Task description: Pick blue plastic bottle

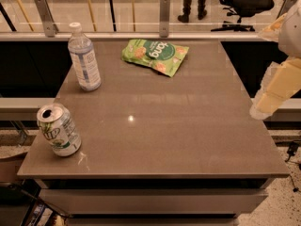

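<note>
The blue plastic bottle (pixel 84 57) is clear and slim, with a white cap and a pale blue-white label. It stands upright at the far left of the brown table (pixel 160 126). My gripper (pixel 268 102) is at the right edge of the view, just off the table's right side, blurred and pale yellow. It hangs from the white arm (pixel 292 29). It is far from the bottle, across the whole width of the table, and holds nothing that I can see.
A green-and-white soda can (pixel 59 129) stands upright at the near left corner. A green snack bag (pixel 155 55) lies flat at the far middle. A glass railing (pixel 164 11) runs behind the table. An office chair (pixel 244 4) and a person's legs stand beyond it.
</note>
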